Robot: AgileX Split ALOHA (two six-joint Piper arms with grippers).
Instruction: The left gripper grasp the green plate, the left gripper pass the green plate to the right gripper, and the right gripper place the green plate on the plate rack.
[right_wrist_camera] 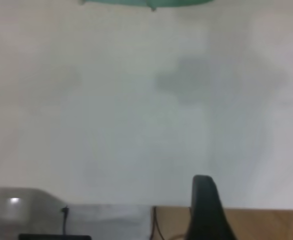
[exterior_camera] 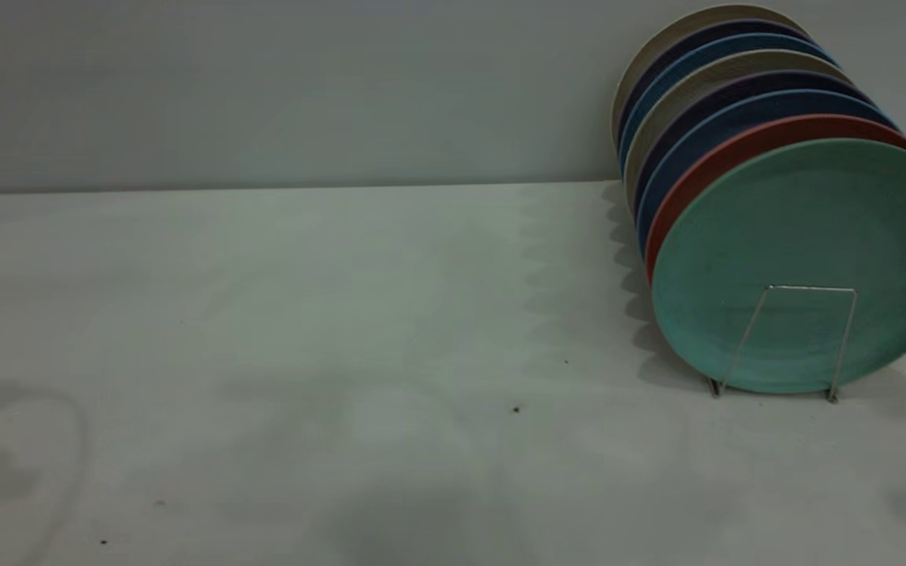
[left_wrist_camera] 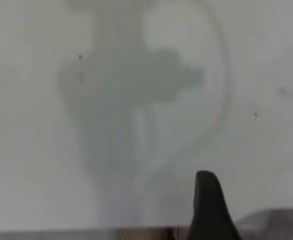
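Exterior camera shows the green plate (exterior_camera: 803, 263) already standing on edge in the plate rack (exterior_camera: 799, 342), frontmost in a row of plates, with a salmon plate (exterior_camera: 705, 169) touching behind it and blue plates (exterior_camera: 724, 118) and pale plates farther back; a wire loop crosses its lower face. Neither of my arms appears there. From my left wrist I see one black finger (left_wrist_camera: 209, 207) of my left gripper over bare table (left_wrist_camera: 36, 150) and its own shadow, and from my right wrist one finger (right_wrist_camera: 206, 207) of my right gripper, with a sliver of green rim well ahead. With a single finger showing on each side, I cannot tell whether either claw is apart or together. I judge the placing done. The plate looks light, stiff and matte, not slippery; if I had to take it again I would pinch the raised rim at its free upper edge, clear of the wire
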